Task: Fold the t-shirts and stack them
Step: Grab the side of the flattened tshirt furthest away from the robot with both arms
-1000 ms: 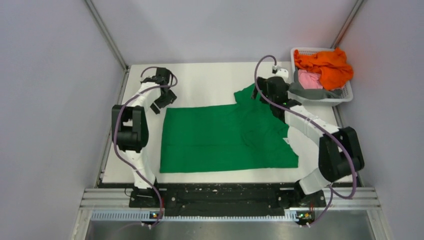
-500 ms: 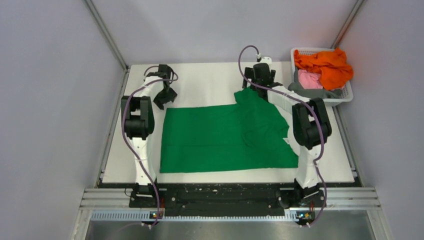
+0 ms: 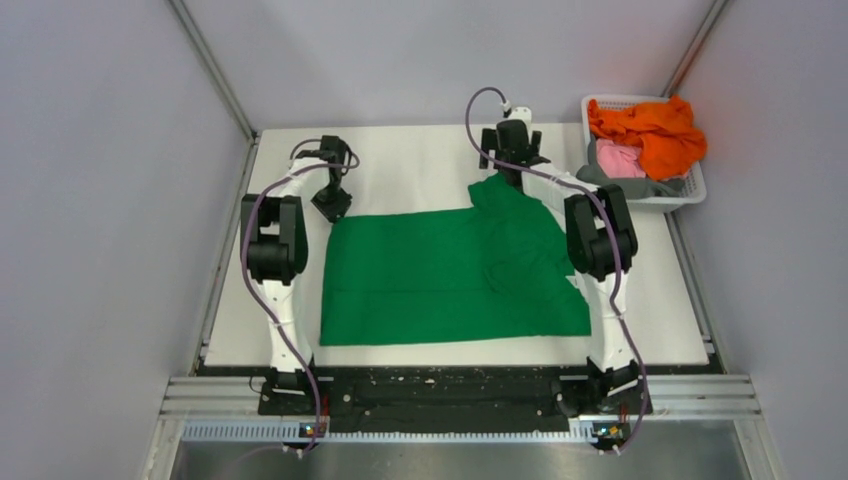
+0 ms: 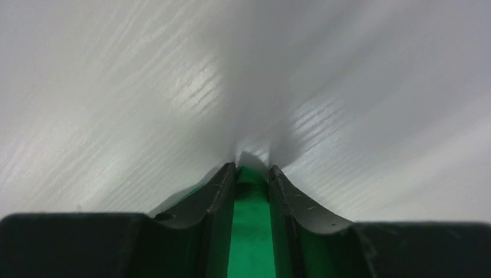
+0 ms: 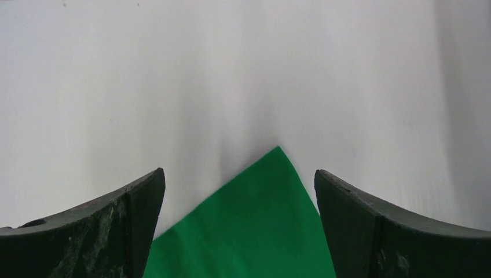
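Observation:
A bright green t-shirt [image 3: 450, 270] lies spread flat on the white table [image 3: 420, 160]. My left gripper [image 3: 332, 207] is down at the shirt's far left corner. In the left wrist view its jaws [image 4: 252, 168] are almost together with green cloth [image 4: 250, 231] between them. My right gripper [image 3: 507, 180] is at the shirt's far right sleeve corner. In the right wrist view it [image 5: 238, 171] is wide open, and the pointed green corner [image 5: 260, 220] lies flat between the fingers. Orange [image 3: 650, 130], pink [image 3: 620, 160] and grey [image 3: 612, 185] shirts are in the basket.
The white lattice basket [image 3: 695, 185] stands at the table's far right corner. Grey walls close in the table on the left, back and right. The arms' black base rail [image 3: 440, 385] runs along the near edge.
The right gripper has swung left and farther back to the sleeve corner. The left gripper has come down onto the shirt's far left corner. The shirt has barely shifted.

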`<state>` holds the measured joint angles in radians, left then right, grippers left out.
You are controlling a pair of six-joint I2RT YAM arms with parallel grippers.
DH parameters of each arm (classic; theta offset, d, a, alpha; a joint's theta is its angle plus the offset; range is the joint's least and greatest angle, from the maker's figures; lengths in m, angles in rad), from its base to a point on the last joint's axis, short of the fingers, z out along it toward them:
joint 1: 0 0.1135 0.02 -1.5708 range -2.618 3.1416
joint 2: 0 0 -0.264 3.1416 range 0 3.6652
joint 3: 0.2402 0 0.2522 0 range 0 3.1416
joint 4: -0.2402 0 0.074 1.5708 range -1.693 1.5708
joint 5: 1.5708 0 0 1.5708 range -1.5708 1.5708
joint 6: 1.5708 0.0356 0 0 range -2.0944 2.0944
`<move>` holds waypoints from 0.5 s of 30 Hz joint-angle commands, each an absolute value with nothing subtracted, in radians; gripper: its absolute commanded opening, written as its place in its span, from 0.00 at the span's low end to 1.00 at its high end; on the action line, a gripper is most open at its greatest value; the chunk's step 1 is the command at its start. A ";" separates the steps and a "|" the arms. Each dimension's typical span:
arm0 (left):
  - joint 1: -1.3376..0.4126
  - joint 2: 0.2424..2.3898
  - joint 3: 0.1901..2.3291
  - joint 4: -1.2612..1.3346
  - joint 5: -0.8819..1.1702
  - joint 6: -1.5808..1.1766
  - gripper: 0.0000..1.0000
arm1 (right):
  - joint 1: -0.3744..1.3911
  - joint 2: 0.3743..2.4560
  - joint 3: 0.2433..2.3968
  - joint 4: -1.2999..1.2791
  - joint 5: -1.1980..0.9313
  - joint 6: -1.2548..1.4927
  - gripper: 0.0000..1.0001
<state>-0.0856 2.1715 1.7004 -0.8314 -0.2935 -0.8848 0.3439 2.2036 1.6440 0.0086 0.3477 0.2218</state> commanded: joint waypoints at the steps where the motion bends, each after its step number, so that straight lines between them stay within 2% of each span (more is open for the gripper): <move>1: -0.117 2.158 1.626 -0.915 -0.286 -0.888 0.33 | 0.337 2.262 1.764 0.017 0.375 0.207 0.99; 2: -0.120 2.152 1.622 -0.918 -0.286 -0.887 0.33 | 0.337 2.275 1.780 0.011 0.375 0.209 0.99; 3: -0.122 2.148 1.619 -0.918 -0.288 -0.887 0.29 | 0.337 2.288 1.793 0.003 0.374 0.212 0.99; 6: -0.127 2.141 1.621 -0.921 -0.293 -0.883 0.00 | 0.337 2.318 1.816 0.002 0.375 0.212 0.99; 10: -0.134 2.116 1.630 -0.923 -0.318 -0.873 0.00 | 0.337 2.370 1.857 -0.028 0.377 0.210 0.98; 15: -0.148 2.064 1.629 -0.926 -0.359 -0.863 0.00 | 0.338 2.445 1.952 -0.112 0.361 0.219 0.90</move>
